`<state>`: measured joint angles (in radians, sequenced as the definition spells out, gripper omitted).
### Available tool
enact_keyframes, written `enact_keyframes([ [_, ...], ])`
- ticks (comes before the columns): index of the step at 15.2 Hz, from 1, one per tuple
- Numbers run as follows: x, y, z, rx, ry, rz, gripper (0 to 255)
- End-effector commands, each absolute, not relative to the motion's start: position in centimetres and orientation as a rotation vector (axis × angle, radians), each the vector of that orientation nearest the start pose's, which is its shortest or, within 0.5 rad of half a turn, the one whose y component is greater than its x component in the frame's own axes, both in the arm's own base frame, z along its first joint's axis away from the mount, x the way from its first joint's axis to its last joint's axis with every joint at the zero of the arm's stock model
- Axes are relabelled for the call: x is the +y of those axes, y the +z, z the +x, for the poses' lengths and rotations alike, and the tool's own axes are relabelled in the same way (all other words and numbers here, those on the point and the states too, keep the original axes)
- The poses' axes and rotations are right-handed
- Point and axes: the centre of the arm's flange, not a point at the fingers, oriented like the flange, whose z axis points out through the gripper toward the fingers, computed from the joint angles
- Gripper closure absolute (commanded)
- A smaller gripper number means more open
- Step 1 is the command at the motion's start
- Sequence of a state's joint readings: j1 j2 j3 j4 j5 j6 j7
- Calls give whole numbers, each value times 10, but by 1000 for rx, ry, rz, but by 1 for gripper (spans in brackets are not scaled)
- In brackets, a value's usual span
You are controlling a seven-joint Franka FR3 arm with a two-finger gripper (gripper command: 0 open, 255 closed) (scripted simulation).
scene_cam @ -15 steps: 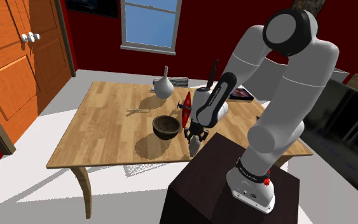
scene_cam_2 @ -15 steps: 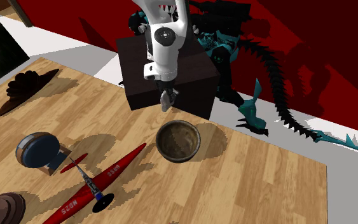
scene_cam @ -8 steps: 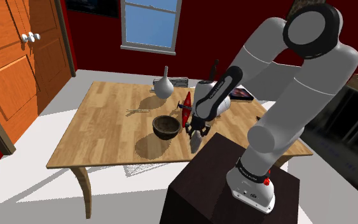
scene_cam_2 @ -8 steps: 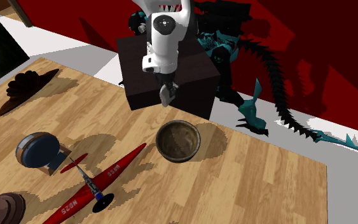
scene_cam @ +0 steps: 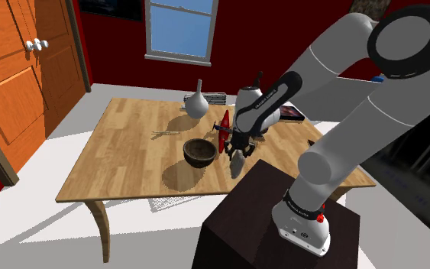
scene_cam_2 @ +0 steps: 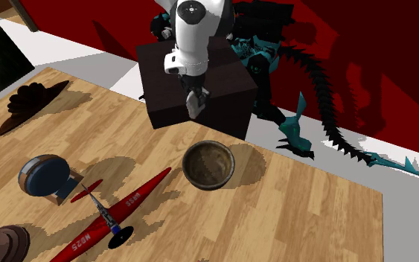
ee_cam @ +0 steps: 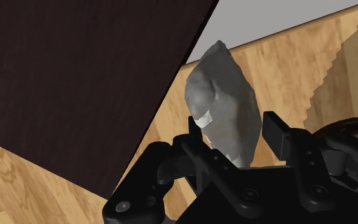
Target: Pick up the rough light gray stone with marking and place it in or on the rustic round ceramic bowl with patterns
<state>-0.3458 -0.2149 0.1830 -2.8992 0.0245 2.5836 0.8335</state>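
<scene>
Grey and rough, the pale stone with a white marking [ee_cam: 225, 105] is clamped between the two black fingers of the pincer [ee_cam: 233, 130], which press on its sides while its pointed end sticks out past the fingertips. In the shoulder view we see the pincer [scene_cam: 235, 155] pointing down, with the stone [scene_cam: 237, 167] hanging in the air over the edge of the light wooden counter [scene_cam: 129, 145] that lies nearest the dark box stand [scene_cam: 259, 222]. It touches neither of them. The dark brown round bowl with a mottled inside [scene_cam: 198, 152] sits on the counter near that same edge, just beside the held stone and not under it.

Further along the counter we see a red toy aeroplane [scene_cam_2: 114, 212], a grey long-necked vase [scene_cam: 196, 103] near the far edge and a dark hat [scene_cam_2: 29, 104]. The room has deep red walls, a white-framed window [scene_cam: 181, 27], an orange panelled door [scene_cam: 14, 69] and a teal and black spiny creature figure [scene_cam_2: 304, 82] behind the stand.
</scene>
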Motion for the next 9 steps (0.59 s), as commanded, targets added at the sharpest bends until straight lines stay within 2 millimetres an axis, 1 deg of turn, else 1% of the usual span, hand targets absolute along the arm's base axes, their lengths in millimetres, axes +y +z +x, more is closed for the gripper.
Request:
enact_keyframes([
  [1,-60,246,328,1566,144,-2788,255],
  [8,-60,283,328,1566,144,-2788,255],
  [9,-60,283,328,1566,144,-2788,255],
])
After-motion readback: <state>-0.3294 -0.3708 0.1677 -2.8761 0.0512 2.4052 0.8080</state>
